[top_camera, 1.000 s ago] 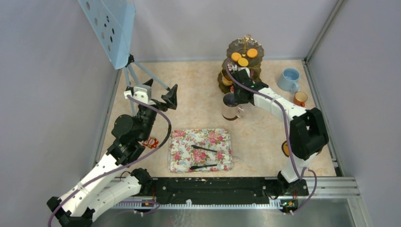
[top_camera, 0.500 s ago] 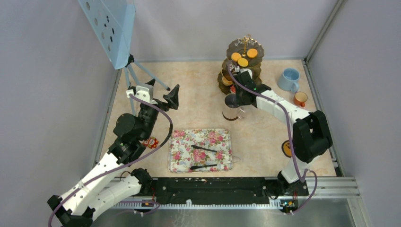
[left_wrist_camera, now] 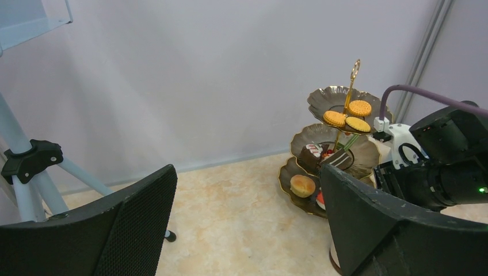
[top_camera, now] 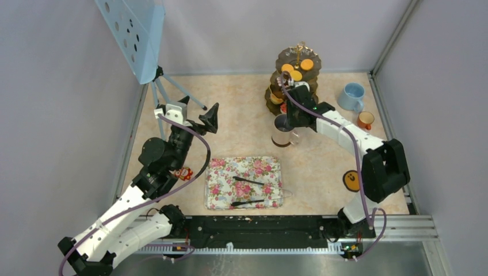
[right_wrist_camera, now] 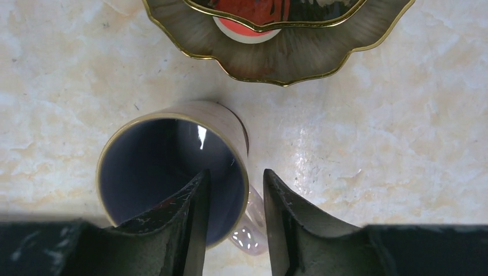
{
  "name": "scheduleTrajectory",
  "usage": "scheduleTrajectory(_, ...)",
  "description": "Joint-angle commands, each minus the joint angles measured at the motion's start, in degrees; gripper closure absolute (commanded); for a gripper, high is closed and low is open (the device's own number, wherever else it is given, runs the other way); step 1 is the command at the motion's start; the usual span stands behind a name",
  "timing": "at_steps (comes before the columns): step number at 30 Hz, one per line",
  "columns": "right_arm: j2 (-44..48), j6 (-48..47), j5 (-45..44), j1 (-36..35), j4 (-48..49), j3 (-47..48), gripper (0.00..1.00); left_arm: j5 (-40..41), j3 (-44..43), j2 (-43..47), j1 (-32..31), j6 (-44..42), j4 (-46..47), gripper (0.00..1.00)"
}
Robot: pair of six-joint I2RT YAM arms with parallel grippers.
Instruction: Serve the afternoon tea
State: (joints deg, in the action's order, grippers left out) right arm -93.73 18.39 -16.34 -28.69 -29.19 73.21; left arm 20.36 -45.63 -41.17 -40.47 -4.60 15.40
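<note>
Right fingers [right_wrist_camera: 195,213]: parted narrowly and pointing down at a slant. One tip was inside the pale-grey cup [right_wrist_camera: 144,172] and the other outside, with the rim and handle between them. Whether either pressed the wall could not be told.
Pale-grey cup: upright on the bench [right_wrist_camera: 403,144], directly under those fingers, which cut off its near side.
Stand [right_wrist_camera: 276,57]: just beyond the right fingertips, apart from the cup. The wrist view showed the bottom tier's scalloped edge, the rim of the tier above and part of a red item.
Left fingers [left_wrist_camera: 132,224]: spread wide, holding nothing, raised above the bench.
Well beyond the left fingers: the stand carried orange rounds [left_wrist_camera: 345,118] on top, a cake slice [left_wrist_camera: 313,154] in the middle and a bun-like piece [left_wrist_camera: 302,185] lowest. The right arm and one left finger hid its right side.
Other cups: the light-blue cup [top_camera: 351,95] and orange-brown cup [top_camera: 365,119] stood well to the right of the right fingers.
Unclear: a dark-and-yellow round [top_camera: 351,180] beside the right arm, too small to name.
</note>
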Motion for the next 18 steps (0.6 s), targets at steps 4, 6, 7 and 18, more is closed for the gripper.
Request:
scheduleTrajectory(4,15.6,-4.4,-2.2,0.3,-1.9,4.0,0.48,-0.3,-0.1,0.1,-0.1,0.3,2.1,0.01)
scheduleTrajectory(6,20.3,-5.9,-5.9,1.6,-0.9,0.1,0.45,-0.2,-0.1,0.3,0.0,0.3,2.2,0.01)
scheduleTrajectory(7,22.7,-6.2,-6.7,3.2,0.0,-2.1,0.44,-0.1,-0.2,0.5,0.0,0.3,2.3,0.01)
scheduleTrajectory(18,34.7,26.9,0.3,36.6,-11.9,-27.2,0.34,-1.0,-0.1,1.1,-0.1,1.0,2.2,0.01)
